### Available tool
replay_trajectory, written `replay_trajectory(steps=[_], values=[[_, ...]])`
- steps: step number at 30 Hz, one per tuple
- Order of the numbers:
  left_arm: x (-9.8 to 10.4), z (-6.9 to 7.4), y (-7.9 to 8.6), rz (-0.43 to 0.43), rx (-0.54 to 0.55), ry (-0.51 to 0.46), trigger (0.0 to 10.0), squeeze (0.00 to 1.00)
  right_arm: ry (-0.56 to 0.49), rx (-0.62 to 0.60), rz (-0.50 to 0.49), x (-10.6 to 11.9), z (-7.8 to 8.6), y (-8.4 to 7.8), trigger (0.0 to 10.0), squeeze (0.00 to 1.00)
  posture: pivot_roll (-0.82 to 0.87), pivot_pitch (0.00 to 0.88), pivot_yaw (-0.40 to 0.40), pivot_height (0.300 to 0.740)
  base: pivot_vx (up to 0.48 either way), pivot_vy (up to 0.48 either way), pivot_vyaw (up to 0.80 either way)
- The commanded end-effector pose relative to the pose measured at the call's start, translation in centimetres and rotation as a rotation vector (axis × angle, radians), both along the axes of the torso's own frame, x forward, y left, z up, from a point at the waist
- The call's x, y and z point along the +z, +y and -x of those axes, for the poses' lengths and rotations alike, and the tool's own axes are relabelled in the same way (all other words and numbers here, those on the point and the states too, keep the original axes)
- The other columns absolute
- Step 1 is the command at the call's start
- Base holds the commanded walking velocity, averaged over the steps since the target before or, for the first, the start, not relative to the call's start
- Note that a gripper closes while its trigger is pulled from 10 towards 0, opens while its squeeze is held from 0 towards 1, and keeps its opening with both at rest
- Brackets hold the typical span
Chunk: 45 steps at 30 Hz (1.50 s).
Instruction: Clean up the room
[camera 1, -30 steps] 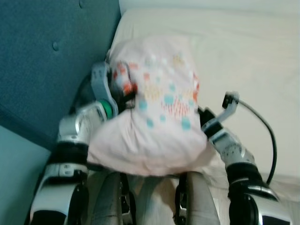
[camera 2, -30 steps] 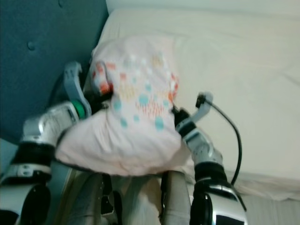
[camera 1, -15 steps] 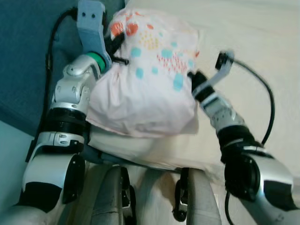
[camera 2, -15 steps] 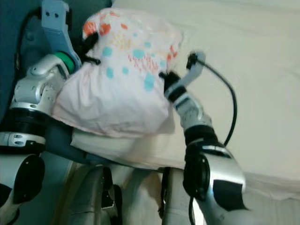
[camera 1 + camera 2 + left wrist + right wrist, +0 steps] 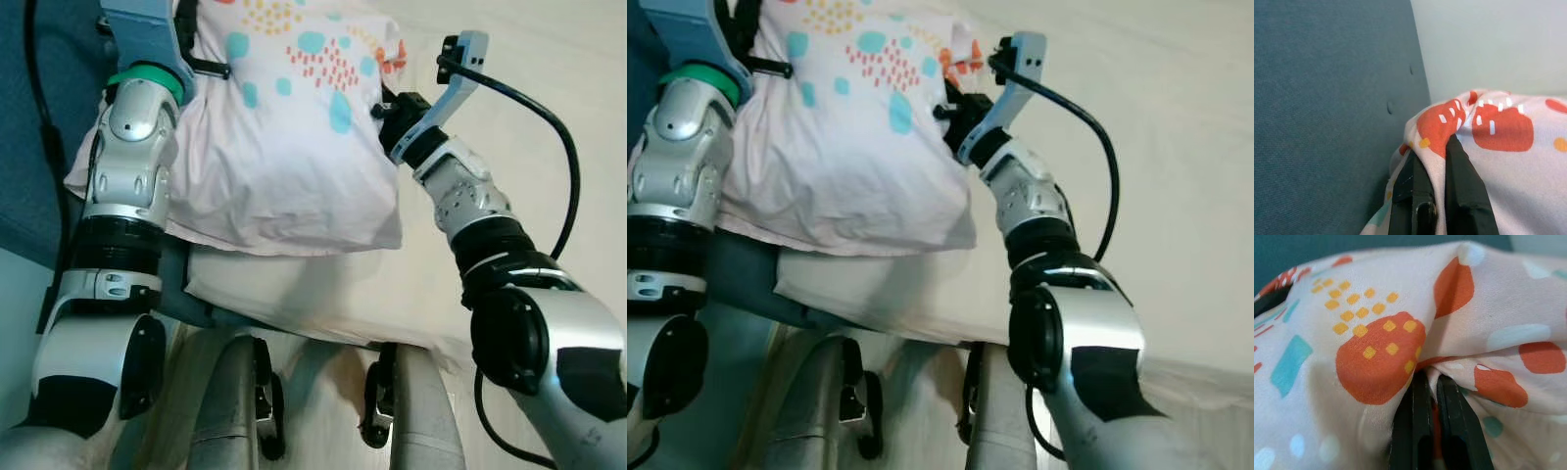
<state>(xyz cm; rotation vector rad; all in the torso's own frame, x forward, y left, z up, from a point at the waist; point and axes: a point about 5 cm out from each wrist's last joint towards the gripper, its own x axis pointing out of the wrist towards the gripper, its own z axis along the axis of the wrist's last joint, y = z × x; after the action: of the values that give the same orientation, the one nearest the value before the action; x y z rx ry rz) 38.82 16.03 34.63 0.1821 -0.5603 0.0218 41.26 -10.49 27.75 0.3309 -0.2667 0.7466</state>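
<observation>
Pillow (image 5: 294, 147): pale pink w/ orange, teal & yellow spots; was held up between both arms, over the head end of the bed (image 5: 549, 117), bottom edge hanging just above the mattress corner (image 5: 294, 294).
L gripper (image 5: 1442, 161): was at pillow's upper left corner, next to the headboard; both black fingers (image 5: 1462, 186) close together, pinching a fold of fabric by an orange patch.
R gripper (image 5: 1427, 404): was at pillow's upper right edge; fingers (image 5: 1452, 426) nearly together, clamped on a fabric crease between orange spots.
L arm (image 5: 132, 166): silver, raised along pillow's left side; green ring near the wrist.
R arm (image 5: 460, 196): silver, reached up to pillow's right side; black cable (image 5: 554, 127) looped from the wrist mount over the bed.
Headboard (image 5: 1327, 98): teal, tufted w/ buttons, just left of pillow.
Wall (image 5: 1498, 44): pale, behind the pillow in L wrist view.
Bed sheet: cream, wrinkled, right of & under the pillow.
Robot legs (image 5: 235, 411): grey, stood close against the bed edge.
</observation>
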Motion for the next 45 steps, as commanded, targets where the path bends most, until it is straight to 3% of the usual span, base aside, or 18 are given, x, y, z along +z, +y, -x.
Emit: replay_trajectory(steps=[1, 5, 9, 12, 13, 14, 17, 20, 21, 22, 23, 27, 32, 33, 34, 38, 39, 45], values=[[-0.5, 0.1, -0.3, -0.062, 0.01, -0.017, 0.0, 0.0, 0.071, 0.046, 0.039, -2.2, 0.2, 1.6, 0.0, 0.0, 0.07, 0.309, 0.144, 0.616, 0.0, 0.0, 0.0], [-5.0, -0.8, -0.9, -0.208, 0.02, 0.194, 0.0, 0.0, 0.337, 0.05, 0.067, -10.0, 1.7, 2.6, 0.0, 0.0, 0.08, 0.309, 0.141, 0.616, 0.0, 0.0, 0.0], [-5.4, -0.9, -1.0, -0.219, 0.026, 0.2, 0.0, 0.0, 0.355, 0.052, 0.072, -10.7, 1.9, 2.7, 0.0, 0.0, 0.08, 0.309, 0.141, 0.616, 0.0, 0.0, 0.0], [-12.6, -1.3, -1.3, -0.433, -0.086, 0.56, 0.0, 0.0, 0.646, -0.068, -0.011, -18.6, 5.0, 2.4, 0.0, 0.0, 0.07, 0.297, 0.142, 0.616, 0.0, 0.0, 0.0], [-12.6, -1.3, -1.3, -0.433, -0.086, 0.56, 0.0, 0.0, 0.646, -0.068, -0.011, -18.6, 5.0, 2.4, 0.0, 0.0, 0.07, 0.297, 0.142, 0.616, 0.0, 0.0, 0.0], [-14.3, -1.2, -1.4, -0.476, -0.109, 0.636, 0.0, 0.0, 0.692, -0.118, -0.046, -19.6, 5.4, 1.8, 0.0, 0.0, 0.07, 0.292, 0.143, 0.616, 0.0, 0.0, 0.0], [-16.1, -1.2, -1.4, -0.48, -0.104, 0.705, 0.0, 0.0, 0.722, -0.26, -0.091, -19.7, 5.0, -0.3, 0.0, 0.0, 0.07, 0.284, 0.143, 0.616, 0.0, 0.0, 0.0], [-17.7, -0.9, -1.4, -0.509, -0.099, 0.766, 0.0, 0.0, 0.703, -0.451, -0.152, -18.8, 4.2, -4.5, 0.0, 0.0, 0.05, 0.269, 0.142, 0.616, 0.0, 0.0, 0.0], [-17.7, -0.9, -1.4, -0.509, -0.099, 0.766, 0.0, 0.0, 0.703, -0.451, -0.152, -18.8, 4.2, -4.5, 0.0, 0.0, 0.05, 0.269, 0.142, 0.616, 0.0, 0.0, 0.0], [-18.0, -0.9, -1.3, -0.505, -0.091, 0.777, 0.0, 0.0, 0.685, -0.504, -0.17, -18.3, 3.9, -5.9, 0.0, 0.0, 0.04, 0.266, 0.142, 0.616, 0.0, 0.0, 0.0], [-18.0, -0.9, -1.3, -0.505, -0.091, 0.777, 0.0, 0.0, 0.685, -0.504, -0.17, -18.3, 3.9, -5.9, 0.0, 0.0, 0.04, 0.266, 0.142, 0.616, 0.0, 0.0, 0.0], [-18.1, -1.0, -0.4, -0.477, -0.034, 0.777, 0.0, 0.0, 0.625, -0.628, -0.189, -16.7, 3.6, -9.7, 0.0, 0.0, 0.03, 0.255, 0.141, 0.616, 0.0, 0.0, 0.0], [-16.4, -1.6, -0.1, -0.424, 0.036, 0.677, 0.0, 0.0, 0.577, -0.661, -0.177, -15.8, 3.5, -11.2, 0.0, 0.0, 0.02, 0.245, 0.14, 0.616, 0.0, 0.0, 0.0], [-15.4, -1.8, -0.4, -0.41, 0.034, 0.605, 10.0, 0.0, 0.559, -0.642, -0.175, -15.6, 3.4, -10.8, 4.5, 0.0, 0.03, 0.243, 0.141, 0.616, 0.0, 0.0, 0.0], [-14.2, -1.9, -0.8, -0.377, 0.018, 0.515, 10.0, 0.0, 0.519, -0.601, -0.158, -15.3, 3.3, -10.0, 10.0, 0.0, 0.03, 0.239, 0.142, 0.616, 0.0, 0.0, 0.0], [-12.0, -1.8, -0.9, -0.297, -0.006, 0.382, 10.0, 0.0, 0.409, -0.48, -0.123, -14.6, 3.1, -7.6, 10.0, 0.0, 0.03, 0.235, 0.143, 0.616, 0.0, 0.0, 0.0], [-11.8, -1.7, -0.7, -0.285, -0.004, 0.371, 10.0, 1.0, 0.383, -0.451, -0.12, -14.4, 3.1, -7.0, 10.0, 0.0, 0.03, 0.233, 0.143, 0.616, 0.0, 0.0, 0.0], [-12.4, -1.0, 0.2, -0.306, -0.082, 0.419, 10.0, 1.0, 0.293, -0.345, -0.115, -13.7, 3.6, -5.3, 10.0, 0.0, 0.02, 0.221, 0.143, 0.616, 0.0, 0.0, 0.0]])
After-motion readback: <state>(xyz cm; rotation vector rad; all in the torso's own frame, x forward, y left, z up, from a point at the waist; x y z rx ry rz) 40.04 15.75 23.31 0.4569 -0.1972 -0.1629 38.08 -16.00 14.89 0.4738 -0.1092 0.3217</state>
